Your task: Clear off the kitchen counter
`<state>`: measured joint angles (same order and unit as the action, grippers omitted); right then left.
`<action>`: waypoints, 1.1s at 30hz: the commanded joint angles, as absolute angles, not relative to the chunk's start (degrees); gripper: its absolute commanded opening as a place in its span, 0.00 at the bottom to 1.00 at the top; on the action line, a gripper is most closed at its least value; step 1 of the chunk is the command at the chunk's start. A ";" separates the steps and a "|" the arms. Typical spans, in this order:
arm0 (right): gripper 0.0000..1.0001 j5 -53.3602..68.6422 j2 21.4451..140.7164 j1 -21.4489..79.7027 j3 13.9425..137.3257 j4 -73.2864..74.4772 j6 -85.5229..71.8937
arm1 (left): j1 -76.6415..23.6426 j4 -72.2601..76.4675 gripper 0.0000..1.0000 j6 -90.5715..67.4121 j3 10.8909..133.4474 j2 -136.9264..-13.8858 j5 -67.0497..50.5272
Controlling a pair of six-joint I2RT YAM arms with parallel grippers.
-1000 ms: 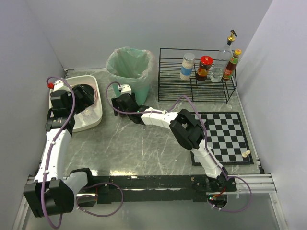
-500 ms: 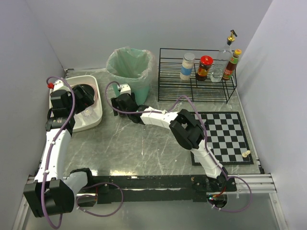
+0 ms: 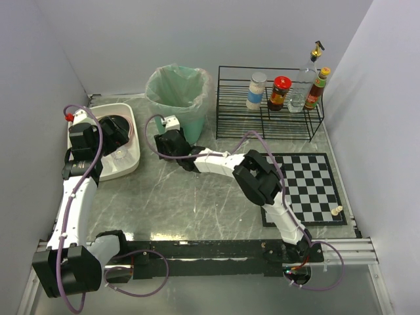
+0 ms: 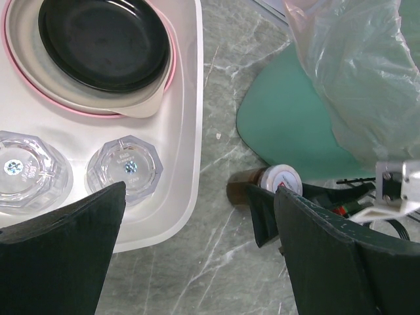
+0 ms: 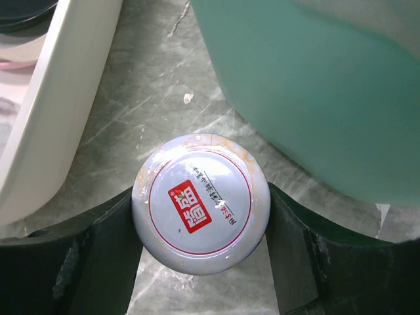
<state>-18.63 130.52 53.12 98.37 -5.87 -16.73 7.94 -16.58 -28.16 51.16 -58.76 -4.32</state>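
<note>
Right arm (image 3: 220,161) reaches low across bench (image 3: 170,197); right gripper (image 5: 200,197) clamps white-lidded jar (image 5: 200,207). Left gripper (image 4: 200,190) gapes empty above tub (image 4: 189,98).

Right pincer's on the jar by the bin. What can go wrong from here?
1. The right pincer meets the jar at its rounded, smeared lid; it may slip or tip when lifted.
2. The jar stands on the counter between the green bin and the white tub; a sideways swing could hit either.
3. The open left pincer hangs close by over the tub's rim; the arms could clash.
</note>
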 commanded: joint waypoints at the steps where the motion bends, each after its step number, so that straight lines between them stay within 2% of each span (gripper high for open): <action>1: 0.08 -16.17 122.54 53.61 89.50 -7.29 -14.94 | 8.17 -14.15 0.99 -27.86 52.38 -58.45 -4.92; 4: 0.00 -15.56 116.04 53.53 81.59 -10.80 -13.28 | 8.17 -14.15 0.99 -27.95 52.30 -58.36 -5.10; 9: 0.00 -16.26 102.95 53.26 68.84 -13.88 -9.76 | 8.17 -14.15 0.99 -27.95 52.38 -58.36 -5.18; 14: 0.00 -14.94 90.72 51.42 64.87 -9.68 -6.25 | 8.17 -14.15 0.99 -27.95 52.38 -58.36 -5.19; 22: 0.00 -5.99 77.44 39.47 71.88 1.74 -6.24 | 8.17 -14.15 0.99 -27.95 52.38 -58.27 -5.18; 27: 0.00 -4.75 80.76 32.44 83.21 7.55 -2.73 | 8.17 -14.15 0.99 -28.04 52.30 -58.27 -5.45; 33: 0.00 -0.36 90.33 25.06 96.31 9.05 -3.43 | 8.17 -14.15 0.99 -28.04 52.12 -58.18 -5.45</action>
<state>-4.29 85.30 28.08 87.96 10.94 -3.97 7.94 -16.56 -28.14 51.16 -58.76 -4.73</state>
